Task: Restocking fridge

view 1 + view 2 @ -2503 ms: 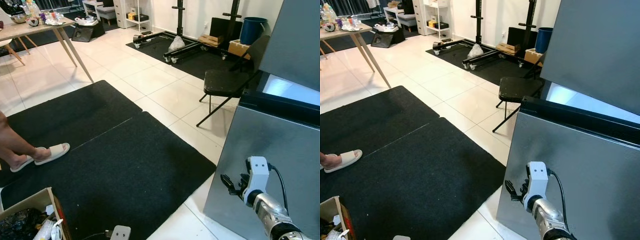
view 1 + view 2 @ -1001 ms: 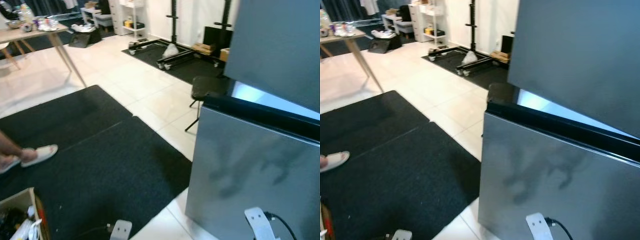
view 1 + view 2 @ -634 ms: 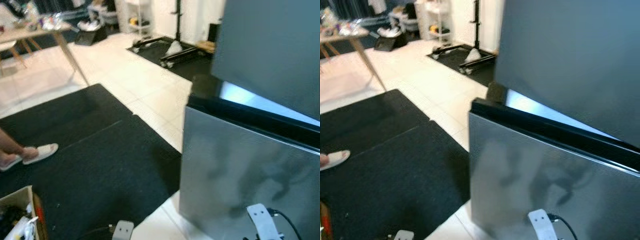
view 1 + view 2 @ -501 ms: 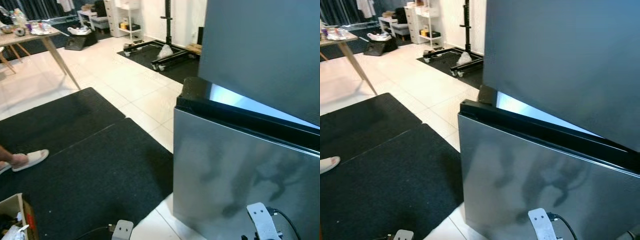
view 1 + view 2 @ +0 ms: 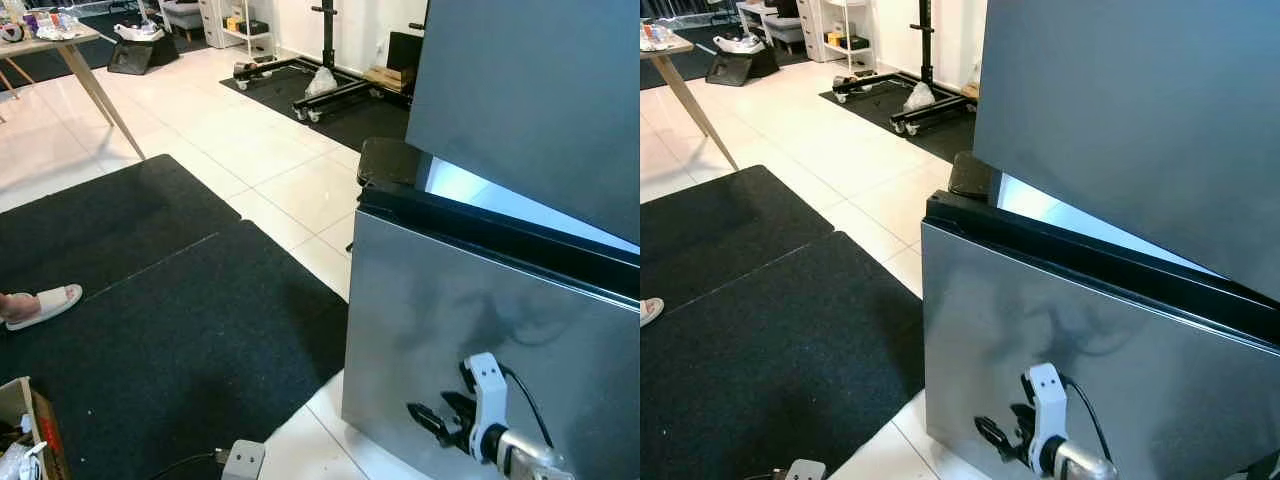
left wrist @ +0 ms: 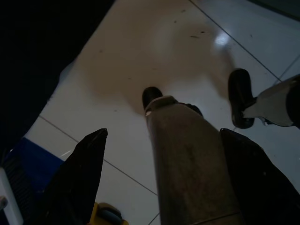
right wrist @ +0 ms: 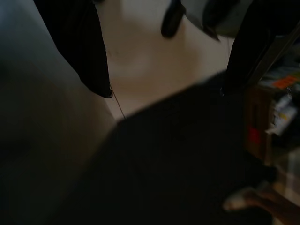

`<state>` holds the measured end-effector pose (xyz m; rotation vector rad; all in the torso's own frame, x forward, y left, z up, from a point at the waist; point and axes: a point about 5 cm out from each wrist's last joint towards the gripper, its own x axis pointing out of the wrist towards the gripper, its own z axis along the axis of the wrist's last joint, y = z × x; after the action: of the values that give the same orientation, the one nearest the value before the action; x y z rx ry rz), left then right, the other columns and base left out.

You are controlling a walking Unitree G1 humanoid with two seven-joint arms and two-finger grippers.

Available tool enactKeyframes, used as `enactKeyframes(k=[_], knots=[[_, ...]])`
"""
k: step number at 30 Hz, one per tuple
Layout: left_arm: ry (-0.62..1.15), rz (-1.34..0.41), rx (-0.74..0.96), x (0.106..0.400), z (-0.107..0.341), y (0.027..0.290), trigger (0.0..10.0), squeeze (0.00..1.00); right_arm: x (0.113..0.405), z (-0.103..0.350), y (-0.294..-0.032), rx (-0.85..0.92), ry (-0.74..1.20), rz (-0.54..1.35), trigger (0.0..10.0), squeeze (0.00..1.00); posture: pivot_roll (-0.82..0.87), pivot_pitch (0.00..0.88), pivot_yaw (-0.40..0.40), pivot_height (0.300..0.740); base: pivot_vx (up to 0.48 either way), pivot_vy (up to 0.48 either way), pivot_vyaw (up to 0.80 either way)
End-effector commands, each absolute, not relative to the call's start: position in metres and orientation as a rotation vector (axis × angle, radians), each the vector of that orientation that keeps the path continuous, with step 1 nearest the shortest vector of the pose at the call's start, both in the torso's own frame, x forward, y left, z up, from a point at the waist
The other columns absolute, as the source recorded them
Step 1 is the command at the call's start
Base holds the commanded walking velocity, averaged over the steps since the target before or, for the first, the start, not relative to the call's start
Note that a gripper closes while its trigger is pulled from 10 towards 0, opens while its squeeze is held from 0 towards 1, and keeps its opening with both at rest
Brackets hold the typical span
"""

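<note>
A: Where is the fridge (image 5: 500, 330)?

B: We see it on the right of the scene, standing on the white tile floor (image 5: 250, 150). Its grey lower door (image 5: 1090, 370) stands ajar, with a lit white strip showing behind the door's dark top edge. The upper door (image 5: 530, 100) rises above it.

A: And the right gripper (image 5: 428, 418)?

B: We see it low in front of the lower door, near that door's bottom corner. Its 2 black fingers (image 5: 992, 434) are spread apart and hold nothing. Whether they touch the door, we cannot tell.

A: The left gripper (image 6: 159, 187)?

B: In the left wrist view its 2 fingers are released, wide apart, over pale tile, with the robot's own leg between them.

A: What else lies near the fridge?

B: A black mat (image 5: 180, 320) reaches up to the fridge's left side. A black chair (image 5: 388, 160) stands just behind the fridge. Far across the mat from the fridge we see a person's foot in a white slipper (image 5: 40, 303) and the corner of a cardboard box (image 5: 25, 430). A wooden table (image 5: 60, 45) stands well away, at the far side of the room.
</note>
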<state>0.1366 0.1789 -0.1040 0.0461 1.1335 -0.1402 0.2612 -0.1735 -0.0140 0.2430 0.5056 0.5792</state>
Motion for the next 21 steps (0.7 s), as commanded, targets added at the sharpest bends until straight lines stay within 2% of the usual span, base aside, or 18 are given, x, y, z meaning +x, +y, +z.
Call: enactKeyframes(k=[1, 8, 13, 21], knots=[[1.132, -0.145, 0.057, 0.136, -0.104, 0.178, 10.0, 0.00, 0.269, -0.006, -0.175, 0.249, 0.453, 0.572, 10.0, 0.00, -0.04, 0.000, -0.024, 0.738, 0.000, 0.000, 0.00], [1.136, -0.143, 0.049, 0.135, -0.105, 0.177, 10.0, 0.00, 0.283, 0.005, -0.172, 0.172, 0.420, 0.563, 10.0, 0.00, -0.04, 0.000, -0.028, 0.738, 0.000, 0.000, 0.00], [1.139, -0.139, 0.045, 0.133, -0.105, 0.177, 10.0, 0.00, 0.309, 0.030, -0.167, 0.139, 0.319, 0.525, 10.0, 0.00, -0.03, 0.000, -0.031, 0.738, 0.000, 0.000, 0.00], [1.141, -0.139, 0.043, 0.131, -0.106, 0.177, 10.0, 0.00, 0.331, 0.053, -0.169, 0.095, 0.239, 0.440, 10.0, 0.00, -0.03, 0.000, -0.034, 0.738, 0.000, 0.000, 0.00]])
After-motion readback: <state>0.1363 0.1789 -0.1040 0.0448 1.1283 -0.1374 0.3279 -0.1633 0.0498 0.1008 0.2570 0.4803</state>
